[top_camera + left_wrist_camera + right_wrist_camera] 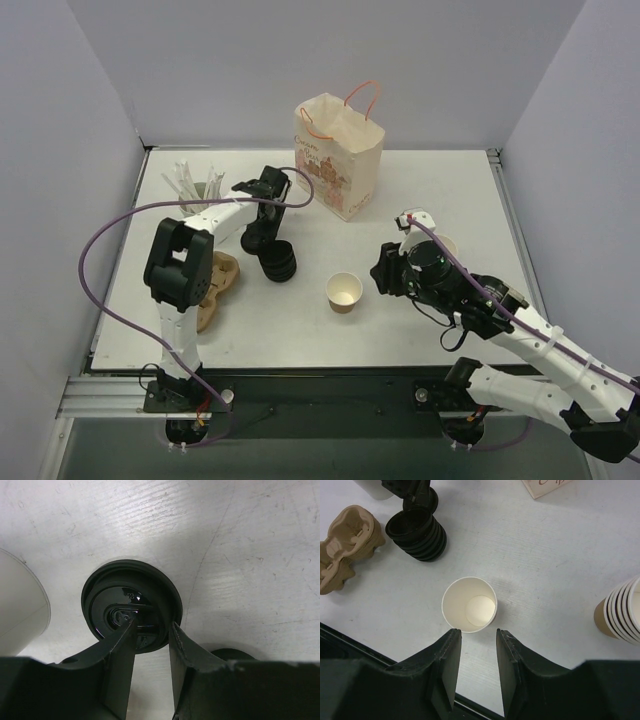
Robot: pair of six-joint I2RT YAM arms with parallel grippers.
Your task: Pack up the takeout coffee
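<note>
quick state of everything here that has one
single cup: upright, lidless, empty
paper bag: upright, mouth open
lid stack: standing on table
cup stack: nested, lidless
left tool: astride a black lid, grip unclear
right tool: open, empty

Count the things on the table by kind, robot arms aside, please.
Paper bag: 1
Single open paper cup: 1
Stack of paper cups: 1
Stack of black lids: 1
Pulp cup carrier: 1
Holder of white sticks: 1
Single black lid: 1
Total: 7
</note>
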